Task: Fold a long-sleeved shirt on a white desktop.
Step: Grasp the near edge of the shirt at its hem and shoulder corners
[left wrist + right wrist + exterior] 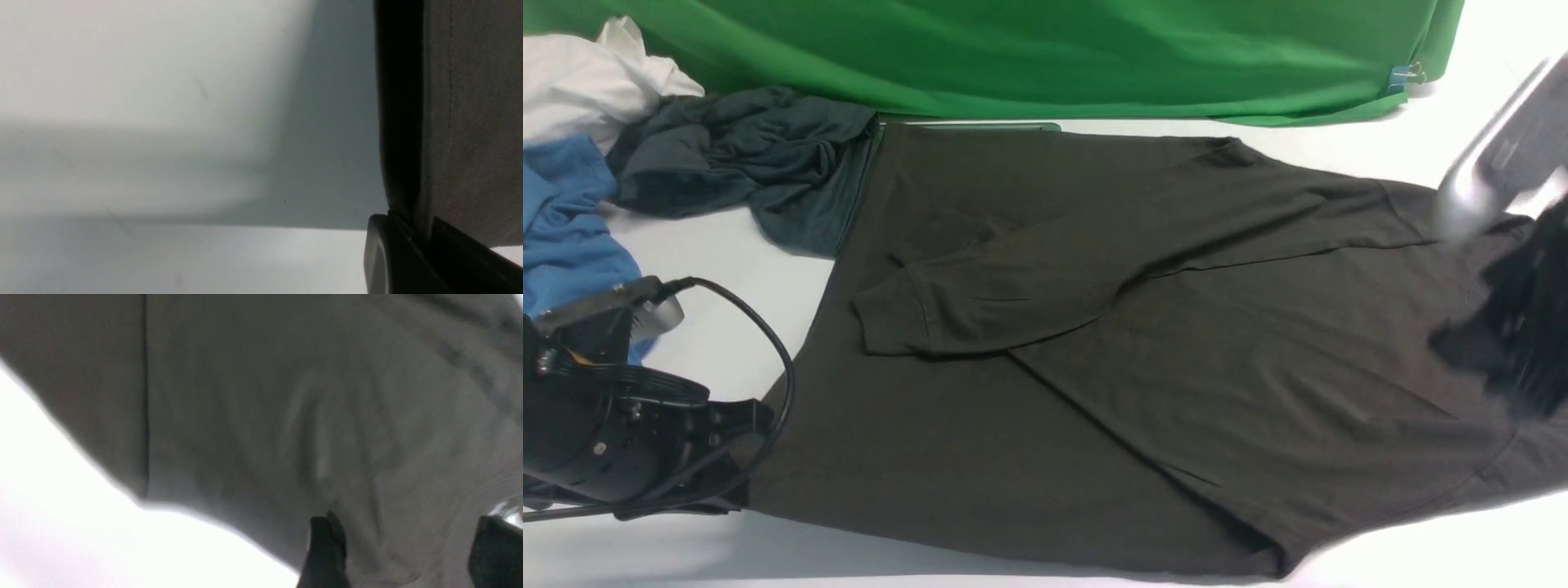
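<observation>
The long-sleeved shirt (pixel 1143 343), dark charcoal-brown, lies spread flat on the white desktop (pixel 727 261) with its plain side up and both sleeves folded across the body. My left gripper (pixel 727 465) sits low at the shirt's near left corner. In the left wrist view this gripper (pixel 421 232) is shut on the shirt's hem edge (pixel 470 122). My right gripper (pixel 1511 327) is blurred with motion over the shirt's right end. It stands open in the right wrist view (pixel 408 555), with fabric (pixel 265 416) spread under its fingers (pixel 325 551) and nothing held.
A dark teal-grey garment (pixel 743 163), a blue garment (pixel 564 220) and a white cloth (pixel 588 77) are piled at the back left. The green backdrop (pixel 1045 49) hangs along the far edge. A black cable (pixel 768 343) loops from my left arm.
</observation>
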Robot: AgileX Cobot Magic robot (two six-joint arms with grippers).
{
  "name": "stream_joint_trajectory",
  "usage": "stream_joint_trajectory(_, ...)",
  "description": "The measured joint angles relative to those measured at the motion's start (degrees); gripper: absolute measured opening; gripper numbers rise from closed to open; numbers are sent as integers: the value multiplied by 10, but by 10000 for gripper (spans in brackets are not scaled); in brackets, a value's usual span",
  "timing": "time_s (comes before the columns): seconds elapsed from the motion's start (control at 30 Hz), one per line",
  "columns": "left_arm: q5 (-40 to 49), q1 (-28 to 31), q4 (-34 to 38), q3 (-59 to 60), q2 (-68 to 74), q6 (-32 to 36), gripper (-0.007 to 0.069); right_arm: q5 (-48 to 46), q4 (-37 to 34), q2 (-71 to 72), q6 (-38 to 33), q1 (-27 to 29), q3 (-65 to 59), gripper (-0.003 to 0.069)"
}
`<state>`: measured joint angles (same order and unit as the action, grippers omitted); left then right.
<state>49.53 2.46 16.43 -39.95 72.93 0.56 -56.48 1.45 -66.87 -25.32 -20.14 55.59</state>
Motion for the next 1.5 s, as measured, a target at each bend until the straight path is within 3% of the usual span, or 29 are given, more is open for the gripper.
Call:
stream_joint_trajectory(0.13,-1,0,0,1,0,4,36,-21,41,-32,-43,0,-24,474)
stream_joint_trajectory(0.27,-2,0,0,1,0,8,36,-51,149,-75,-57,1,-32,474)
stream_joint_trajectory(0.5,-5,0,2,1,0,13,36,12,119,-104,-208,25,-70,474)
stream_joint_trajectory(0.77,-12,0,2,1,0,21,36,105,118,-126,-270,98,-158,474)
stream_joint_trajectory(1.03,-15,0,2,1,0,21,36,253,118,-132,-289,104,-192,474)
stream_joint_trajectory(1.5,-16,0,2,1,0,21,36,235,118,-166,-301,104,-193,474)
